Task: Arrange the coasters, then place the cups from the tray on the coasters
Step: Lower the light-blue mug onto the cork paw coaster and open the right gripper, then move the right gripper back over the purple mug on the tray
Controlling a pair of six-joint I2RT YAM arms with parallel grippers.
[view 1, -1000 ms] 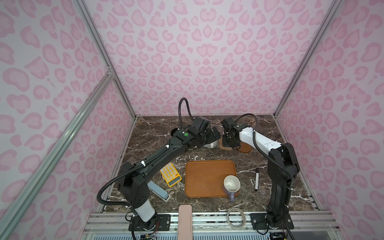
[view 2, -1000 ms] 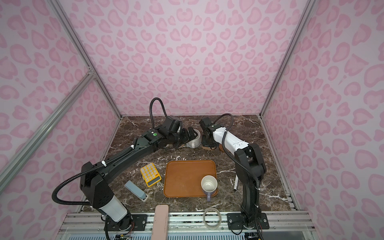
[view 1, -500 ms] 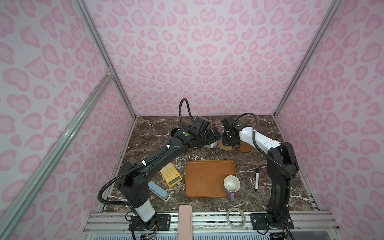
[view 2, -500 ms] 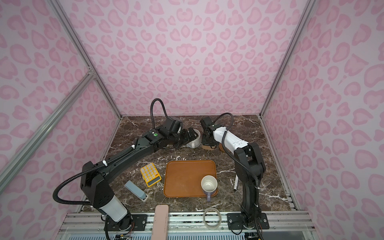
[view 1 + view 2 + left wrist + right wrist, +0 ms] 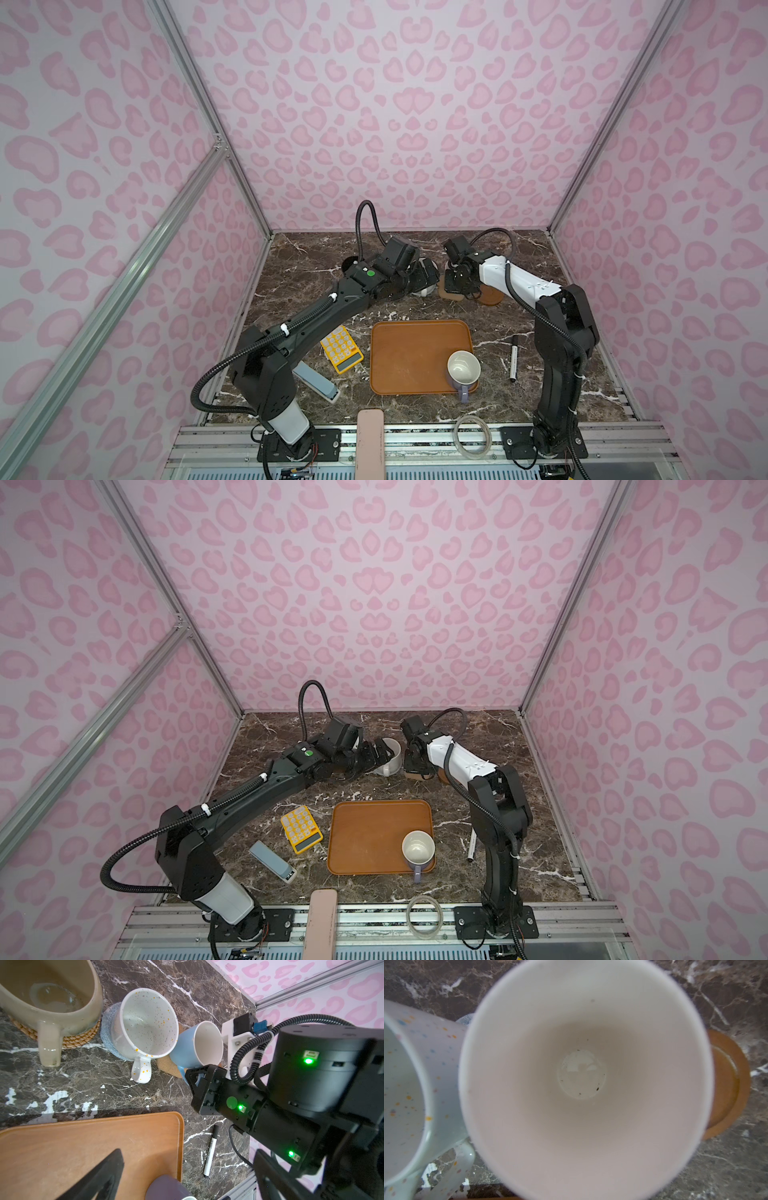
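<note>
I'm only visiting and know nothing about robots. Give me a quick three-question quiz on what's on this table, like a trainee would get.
1. How many mugs stand on the tray?
2. True or false: the cream mug stands on the rattan coaster.
3. In both top views, what lies on the table to the right of the tray? A. marker B. calculator C. clear ring

Key
1. One, the lavender mug.
2. True.
3. A.
</note>
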